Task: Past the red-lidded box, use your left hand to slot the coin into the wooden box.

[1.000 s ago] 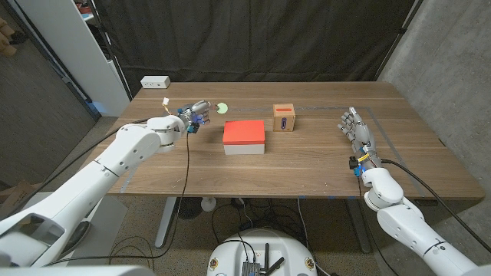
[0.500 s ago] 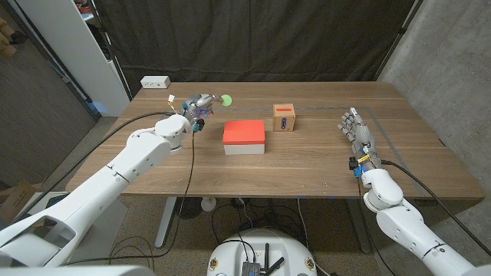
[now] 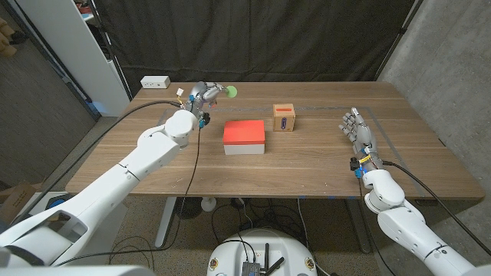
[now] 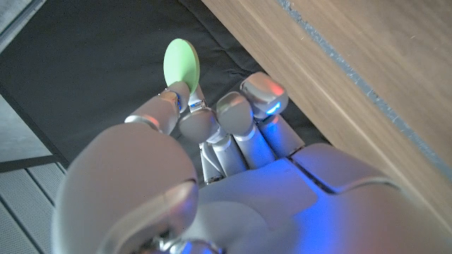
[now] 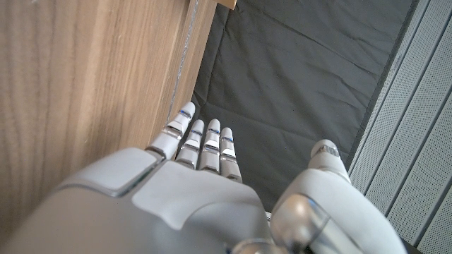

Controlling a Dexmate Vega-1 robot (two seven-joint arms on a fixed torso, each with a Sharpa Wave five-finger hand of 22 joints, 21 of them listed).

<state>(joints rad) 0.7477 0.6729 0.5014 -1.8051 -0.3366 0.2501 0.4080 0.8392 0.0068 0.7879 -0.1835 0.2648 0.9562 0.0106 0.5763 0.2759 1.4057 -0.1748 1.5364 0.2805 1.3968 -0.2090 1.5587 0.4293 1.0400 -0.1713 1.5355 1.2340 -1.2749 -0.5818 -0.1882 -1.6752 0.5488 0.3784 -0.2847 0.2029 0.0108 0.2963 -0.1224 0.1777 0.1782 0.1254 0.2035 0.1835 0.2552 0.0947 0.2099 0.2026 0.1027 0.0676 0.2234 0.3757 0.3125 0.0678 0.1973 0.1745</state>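
My left hand (image 3: pixel 204 96) is raised over the table's far left part and pinches a pale green coin (image 3: pixel 231 91) at its fingertips. In the left wrist view the coin (image 4: pixel 181 62) stands out beyond the curled fingers (image 4: pixel 233 116). The box with the red lid (image 3: pixel 244 137) sits mid-table, nearer than the coin and to its right. The small wooden box (image 3: pixel 285 118) with a slot on top stands right of it, further back. My right hand (image 3: pixel 357 132) stands with straight fingers near the right edge and holds nothing.
A white power strip (image 3: pixel 155 81) lies at the table's far left corner. A dark curtain hangs behind the table, and a white cabinet stands at the left. A cable runs along my left arm.
My left hand has lifted the coin and carried it up and to the right, toward the table's far edge. The right hand has stayed in place.
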